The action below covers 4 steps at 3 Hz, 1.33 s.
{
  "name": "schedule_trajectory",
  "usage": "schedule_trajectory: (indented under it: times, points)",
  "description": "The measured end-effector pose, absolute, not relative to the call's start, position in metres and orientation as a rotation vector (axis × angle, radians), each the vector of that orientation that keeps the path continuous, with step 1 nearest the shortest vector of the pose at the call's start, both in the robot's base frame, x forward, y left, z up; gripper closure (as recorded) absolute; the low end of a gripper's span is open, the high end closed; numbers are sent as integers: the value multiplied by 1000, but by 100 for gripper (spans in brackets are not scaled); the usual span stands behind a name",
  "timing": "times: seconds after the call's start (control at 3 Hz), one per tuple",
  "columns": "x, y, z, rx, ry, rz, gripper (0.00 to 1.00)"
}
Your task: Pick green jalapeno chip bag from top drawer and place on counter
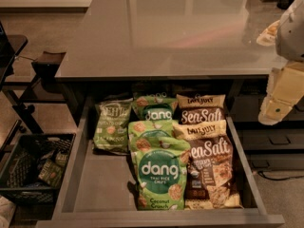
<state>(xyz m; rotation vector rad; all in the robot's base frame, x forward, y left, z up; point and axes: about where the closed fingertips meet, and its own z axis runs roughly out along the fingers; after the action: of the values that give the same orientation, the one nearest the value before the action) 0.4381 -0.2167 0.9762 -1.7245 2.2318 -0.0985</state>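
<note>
My pale cream gripper (278,103) hangs at the right edge, spread wide open. The dull olive-green crinkly jalapeno bag (111,126) lies left of centre in the shallow grey drawer (95,184).

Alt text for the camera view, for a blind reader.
An open shallow grey drawer under a glossy grey counter holds an olive-green jalapeno chip bag at back left, beside three bright green dang bags and two cream-and-brown Sea Salt bags. The cream gripper hangs at the right edge.
</note>
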Motion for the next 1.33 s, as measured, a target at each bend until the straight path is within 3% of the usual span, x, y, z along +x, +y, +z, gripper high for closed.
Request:
schedule_trajectory:
  times: [0.67,1.33]
  points:
    - [446,-206,969,-1675,2173,-53,0]
    - [490,-144,940,-1583,1980,108,0]
